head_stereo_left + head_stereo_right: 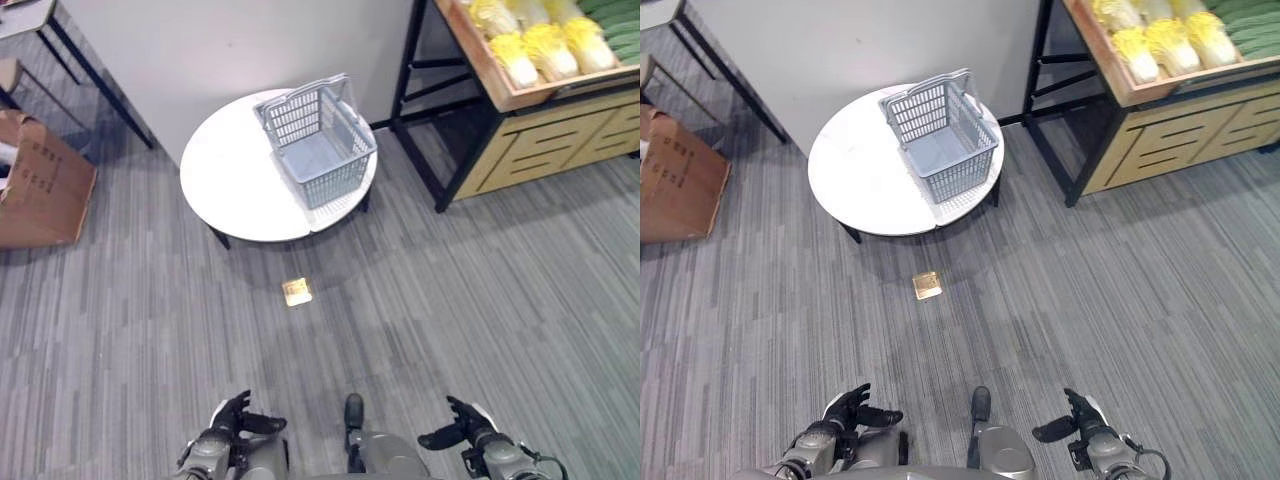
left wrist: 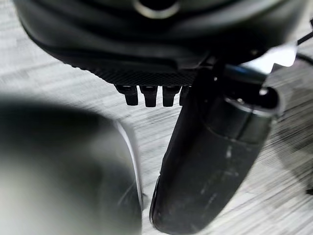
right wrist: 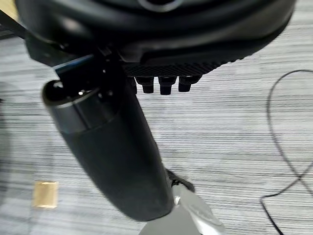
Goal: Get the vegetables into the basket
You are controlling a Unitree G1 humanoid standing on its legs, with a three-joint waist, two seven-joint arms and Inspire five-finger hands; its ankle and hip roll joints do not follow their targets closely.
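Observation:
A grey plastic basket (image 1: 318, 140) stands empty on the right half of a round white table (image 1: 230, 175) ahead of me. Yellow-white cabbages (image 1: 540, 45) and green cucumbers (image 1: 620, 25) lie in a wooden shelf tray (image 1: 500, 90) at the far right. My left hand (image 1: 235, 415) hangs low at the near left with relaxed fingers and holds nothing. My right hand (image 1: 460, 430) hangs low at the near right, fingers likewise relaxed and empty. Both are far from the table and shelf.
A small brass floor plate (image 1: 297, 291) sits in the grey carpet in front of the table. A cardboard box (image 1: 40, 180) stands at the left by a desk leg (image 1: 95, 75). The shelf's black frame (image 1: 415, 150) stands right of the table.

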